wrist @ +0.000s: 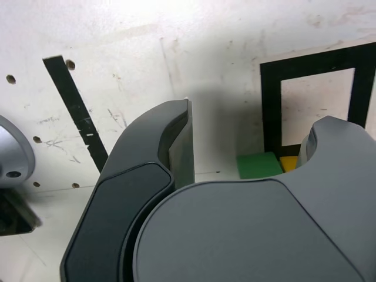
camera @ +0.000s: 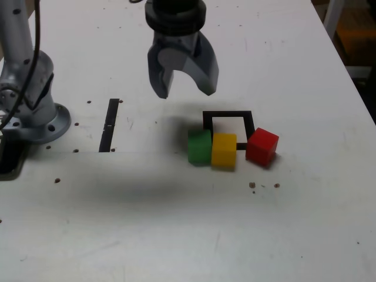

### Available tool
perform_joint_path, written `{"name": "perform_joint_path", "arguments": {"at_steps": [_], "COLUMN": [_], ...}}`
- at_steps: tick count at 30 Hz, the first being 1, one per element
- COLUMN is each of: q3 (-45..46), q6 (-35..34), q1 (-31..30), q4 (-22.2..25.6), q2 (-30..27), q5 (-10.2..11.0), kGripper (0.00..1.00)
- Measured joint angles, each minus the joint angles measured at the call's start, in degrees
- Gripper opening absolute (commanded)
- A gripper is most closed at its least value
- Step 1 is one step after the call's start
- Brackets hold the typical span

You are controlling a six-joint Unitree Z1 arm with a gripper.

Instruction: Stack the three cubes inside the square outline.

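Hanging above the white table (camera: 176,235), the gripper (camera: 183,91) is holding its two grey jaws apart with nothing between them, well clear of the surface and casting a soft shadow on the table toward the exterior view's left of the cubes. The three cubes are sitting in a row along the near edge of the square outline (camera: 228,114), none of them stacked. The green cube (camera: 199,147) is resting over the outline's near corner on the exterior view's left, touching the yellow cube (camera: 224,150), which is covering part of the outline's near side. The red cube (camera: 262,146) is sitting at the other near corner, turned slightly and parted from the yellow one by a narrow gap through which the black tape is showing. The white inside of the square is lying bare behind the cubes. A straight black tape strip (camera: 109,124) is lying well apart to the exterior view's left, near the arm's grey round base (camera: 35,111). In the wrist view the jaws are filling the foreground, with the green cube (wrist: 258,165) and a sliver of the yellow cube (wrist: 288,163) peeking past them against the outline (wrist: 270,106), and the tape strip (wrist: 75,108) is running diagonally across the scuffed table (wrist: 176,70).
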Motion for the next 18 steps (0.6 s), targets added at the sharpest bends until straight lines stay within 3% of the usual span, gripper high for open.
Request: {"name": "perform_joint_path", "arguments": {"at_steps": [18], "q3": [-11.4], "q6": [12.9], "q1": [0.0], "q4": [2.8], "q2": [7.3], "q5": [2.9], "kGripper": [0.74]}}
